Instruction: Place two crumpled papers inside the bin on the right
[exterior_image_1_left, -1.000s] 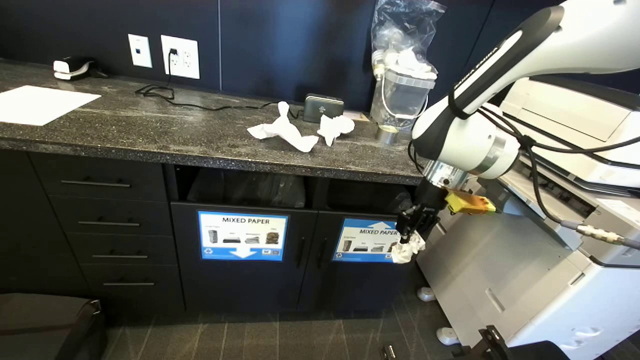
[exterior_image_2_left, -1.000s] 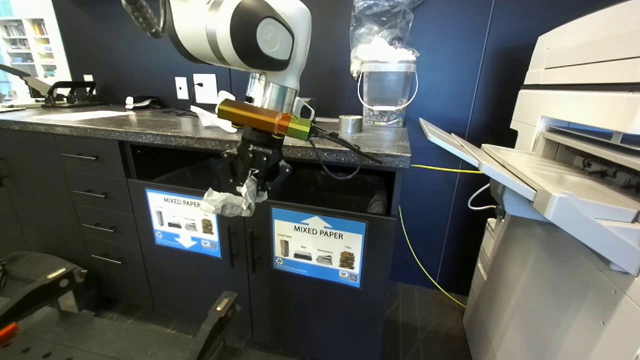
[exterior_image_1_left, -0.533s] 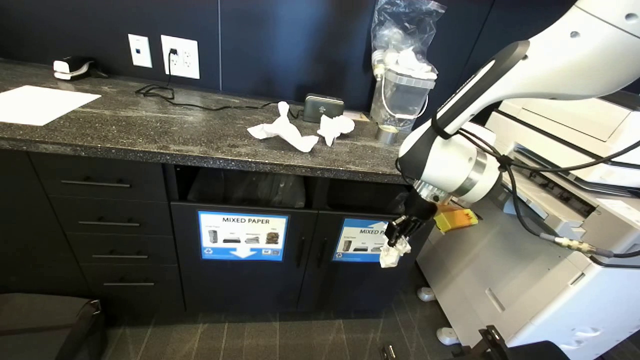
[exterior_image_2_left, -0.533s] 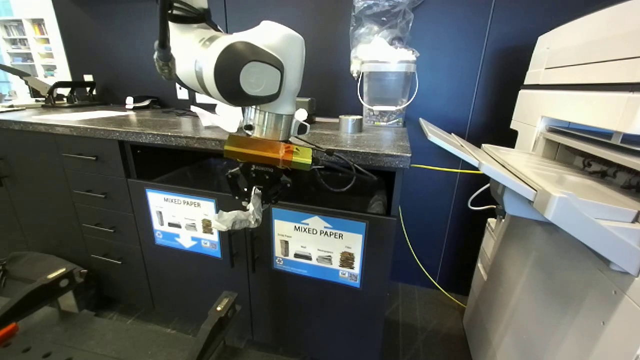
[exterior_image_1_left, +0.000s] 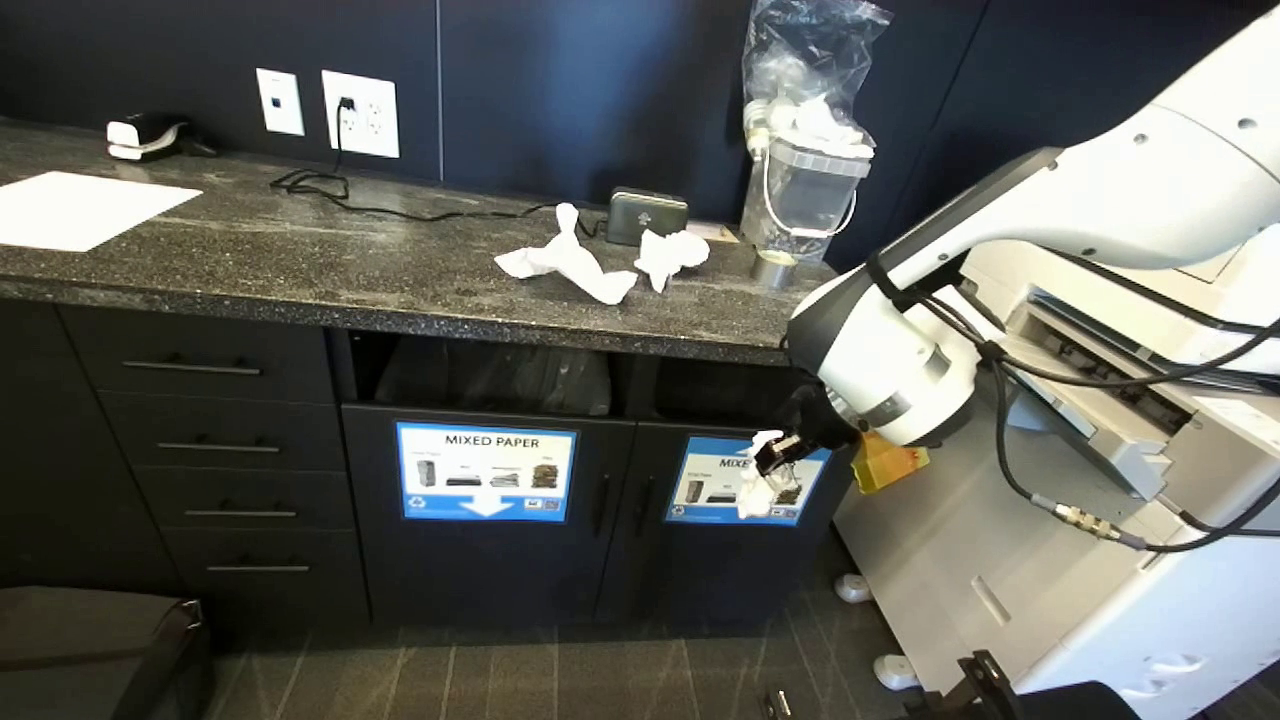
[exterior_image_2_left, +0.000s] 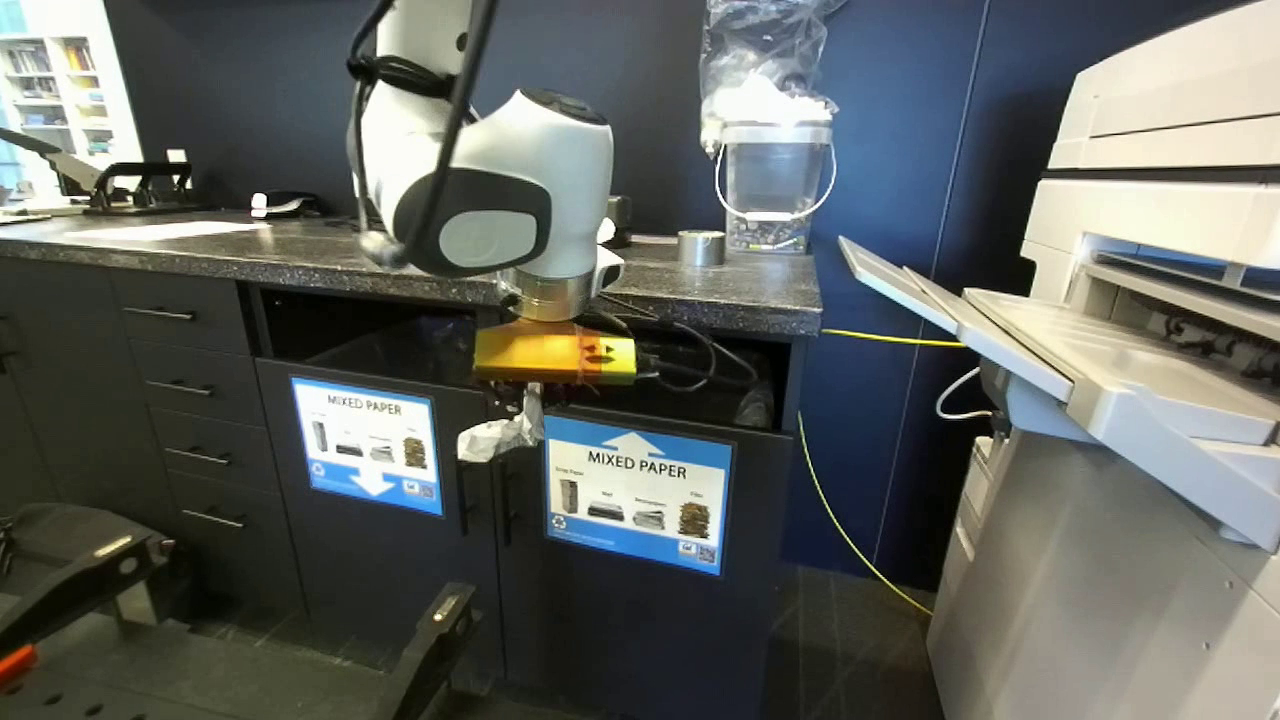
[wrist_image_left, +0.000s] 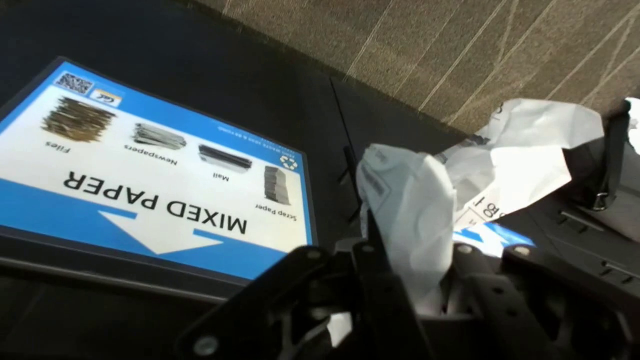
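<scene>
**Black two-finger gripper clamping white crumpled paper wad**

It is hanging outside the dark right bin; likely light, soft, crushable, so pinching thick folds is looking best. Farther, dark speckled stone counter is bearing twisted white paper left, lumpy white paper right; dark-blue wall is standing behind.

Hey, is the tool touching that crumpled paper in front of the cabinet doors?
Touching: in the wrist view the tool has the crumpled paper pinched between its fingers, the rest sticking out past the tips.
</scene>
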